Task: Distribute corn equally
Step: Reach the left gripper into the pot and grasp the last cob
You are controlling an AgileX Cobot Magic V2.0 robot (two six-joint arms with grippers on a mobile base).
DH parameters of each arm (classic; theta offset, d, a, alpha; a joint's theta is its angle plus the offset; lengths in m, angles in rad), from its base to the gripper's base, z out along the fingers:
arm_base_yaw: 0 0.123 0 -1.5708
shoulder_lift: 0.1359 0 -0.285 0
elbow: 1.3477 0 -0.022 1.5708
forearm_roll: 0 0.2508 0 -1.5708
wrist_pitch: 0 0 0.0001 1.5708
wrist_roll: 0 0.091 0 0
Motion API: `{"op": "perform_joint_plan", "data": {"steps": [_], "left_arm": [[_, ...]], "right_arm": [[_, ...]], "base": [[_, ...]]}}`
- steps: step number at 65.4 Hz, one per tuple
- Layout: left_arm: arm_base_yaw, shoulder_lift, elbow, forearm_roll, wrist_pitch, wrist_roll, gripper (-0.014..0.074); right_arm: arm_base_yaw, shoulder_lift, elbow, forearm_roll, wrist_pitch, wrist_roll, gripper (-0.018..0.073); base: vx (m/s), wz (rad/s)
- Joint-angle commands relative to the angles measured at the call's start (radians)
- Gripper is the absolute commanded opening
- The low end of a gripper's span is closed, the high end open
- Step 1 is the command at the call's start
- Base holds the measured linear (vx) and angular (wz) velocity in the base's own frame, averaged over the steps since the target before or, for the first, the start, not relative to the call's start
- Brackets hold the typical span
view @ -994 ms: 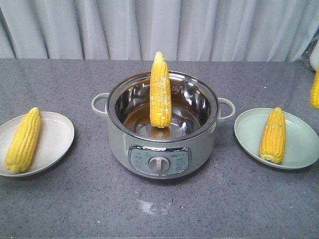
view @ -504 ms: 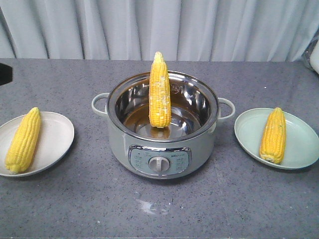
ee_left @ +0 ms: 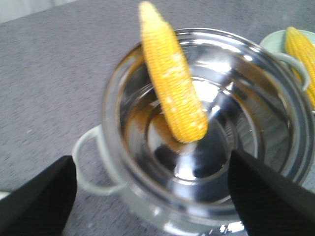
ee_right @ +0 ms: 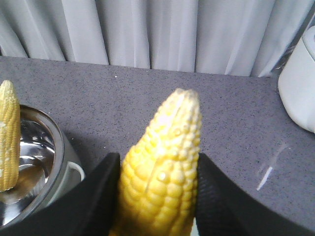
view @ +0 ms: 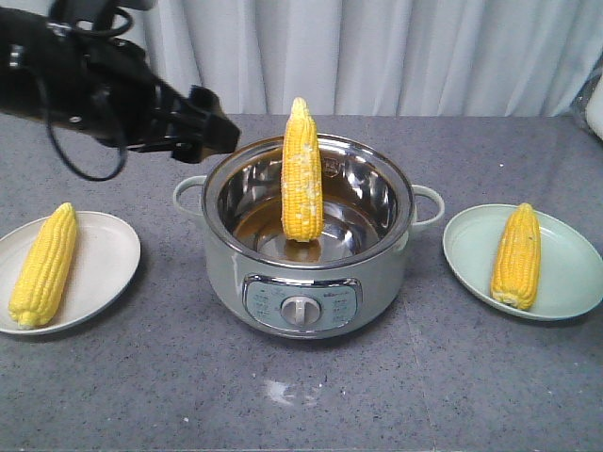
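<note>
A corn cob (view: 42, 266) lies on the white plate (view: 108, 254) at left. The left gripper (ee_left: 151, 156), jaws spread wide, hovers at the far-left rim of the pot (view: 306, 282); a second cob (view: 302, 174) leans upright inside. A third cob (view: 517, 256) lies on the green plate (view: 570, 282) at right. The right gripper (ee_right: 158, 196) (seen only by its wrist camera) clamps a fourth cob (ee_right: 160, 172).

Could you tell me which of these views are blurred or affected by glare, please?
Left wrist view: soft overall, the leaning cob smeared, glare on the pot's steel wall. Right wrist view: the held cob looms close, slightly soft. Front view: sharp, only the left arm slightly blurred.
</note>
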Motion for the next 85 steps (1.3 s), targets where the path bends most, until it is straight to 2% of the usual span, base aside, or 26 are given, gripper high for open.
{"op": "perform_joint_plan", "data": {"steps": [1, 7, 11, 24, 30, 41, 51, 85], "left_arm": [[-0.045, 0.044, -0.092, -0.011, -0.066, -0.025, 0.0589], [-0.081, 0.125, -0.163, -0.003, -0.058, -0.032, 0.0589], [-0.101, 0.179, -0.212, 0.016, -0.047, -0.063, 0.0589], [-0.158, 0.303, -0.314, 0.181, -0.044, -0.207, 0.0589], [-0.169, 0.344, -0.342, 0.226, -0.044, -0.262, 0.0589], [-0.169, 0.397, -0.351, 0.262, -0.051, -0.342, 0.0589], [-0.169, 0.434, -0.351, 0.304, -0.059, -0.369, 0.0589], [-0.169, 0.509, -0.351, 0.302, -0.134, -0.394, 0.0589]], "right_arm": [[-0.007, -0.016, -0.024, 0.02, -0.064, -0.003, 0.0062], [-0.007, -0.016, -0.024, 0.02, -0.065, -0.003, 0.0062], [-0.007, -0.016, -0.024, 0.02, -0.065, -0.003, 0.0062], [-0.007, -0.016, -0.024, 0.02, -0.065, -0.003, 0.0062], [-0.007, -0.016, -0.024, 0.02, -0.068, -0.003, 0.0062], [-0.007, -0.016, -0.024, 0.02, -0.069, -0.003, 0.0062], [-0.007, -0.016, -0.024, 0.02, -0.069, -0.003, 0.0062], [-0.007, -0.016, -0.024, 0.02, -0.07, -0.003, 0.0062]], "base": [[0.0, 0.0], [0.0, 0.0], [0.0, 0.0], [0.0, 0.0], [0.0, 0.0], [0.0, 0.0], [0.0, 0.0], [0.0, 0.0]]}}
